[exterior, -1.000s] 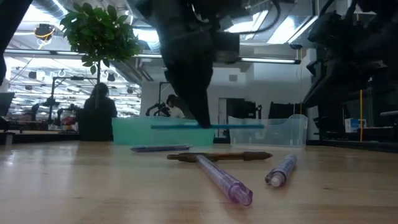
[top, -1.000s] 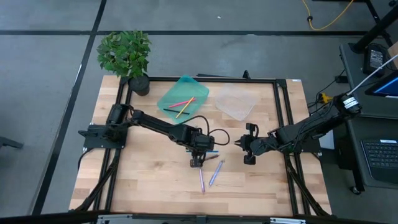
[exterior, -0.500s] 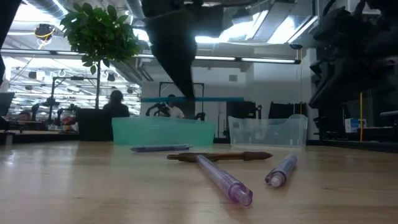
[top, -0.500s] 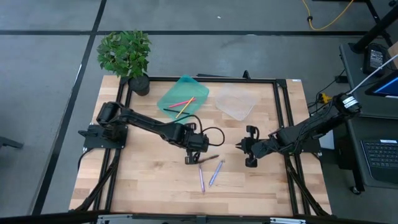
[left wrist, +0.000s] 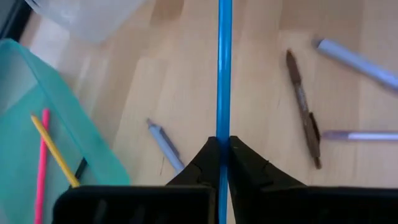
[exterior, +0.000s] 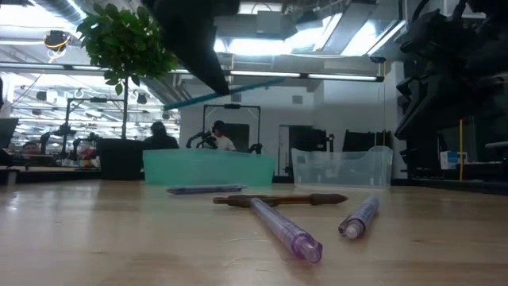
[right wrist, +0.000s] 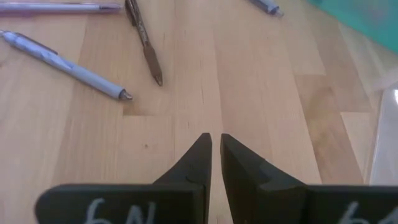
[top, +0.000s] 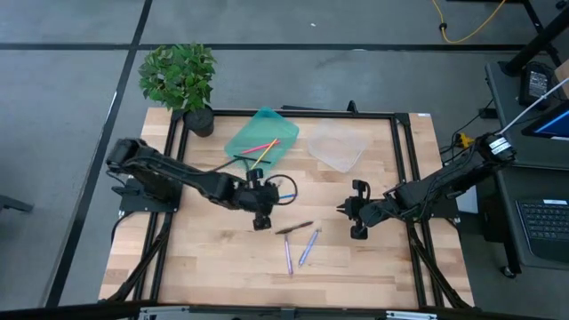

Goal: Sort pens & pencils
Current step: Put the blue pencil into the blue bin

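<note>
Left wrist view shows the left gripper [left wrist: 223,144] clamped on a blue pencil [left wrist: 224,62], carried above the table toward the teal tray [left wrist: 25,112], likely to join the pink and yellow ones. The right gripper [top: 356,216] waits closed and empty near the loose lavender pens [top: 308,246].

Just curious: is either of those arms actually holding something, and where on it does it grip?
The left tool pinches a slim blue pencil near its middle, its length sticking out on both sides, above the table. The right tool holds nothing.
</note>
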### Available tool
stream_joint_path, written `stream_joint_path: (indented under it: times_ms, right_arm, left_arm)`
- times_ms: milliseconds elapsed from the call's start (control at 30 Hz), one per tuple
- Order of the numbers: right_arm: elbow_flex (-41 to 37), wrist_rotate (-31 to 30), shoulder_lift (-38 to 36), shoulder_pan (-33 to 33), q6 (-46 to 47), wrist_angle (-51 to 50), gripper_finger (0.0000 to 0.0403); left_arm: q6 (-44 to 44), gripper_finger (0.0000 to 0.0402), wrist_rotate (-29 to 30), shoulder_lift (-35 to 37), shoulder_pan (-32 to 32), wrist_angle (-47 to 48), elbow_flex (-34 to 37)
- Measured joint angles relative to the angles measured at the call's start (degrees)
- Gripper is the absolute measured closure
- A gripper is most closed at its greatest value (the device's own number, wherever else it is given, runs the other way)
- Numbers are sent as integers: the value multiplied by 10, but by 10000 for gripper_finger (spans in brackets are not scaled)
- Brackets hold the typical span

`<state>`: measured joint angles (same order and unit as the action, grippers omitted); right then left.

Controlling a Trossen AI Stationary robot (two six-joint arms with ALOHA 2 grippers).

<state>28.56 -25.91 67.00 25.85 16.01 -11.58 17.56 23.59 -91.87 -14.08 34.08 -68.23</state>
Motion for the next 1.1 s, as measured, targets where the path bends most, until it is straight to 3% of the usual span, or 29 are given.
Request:
stream_joint_path:
  times_ms: [233,467,967,1100]
  right_arm:
    - [0,0,0,0,-2,2,366]
    - [0,0,0,0,-14,8,366]
    - [0,0,0,-1,-17,12,366]
    - [0,0,0,-1,-17,12,366]
  left_arm:
    - [-20,392,9,90,22,-176,146]
    - [-51,392,4,137,46,-349,264]
    - [-129,392,-36,151,97,-702,419]
    - [-137,392,-36,151,111,-753,440]
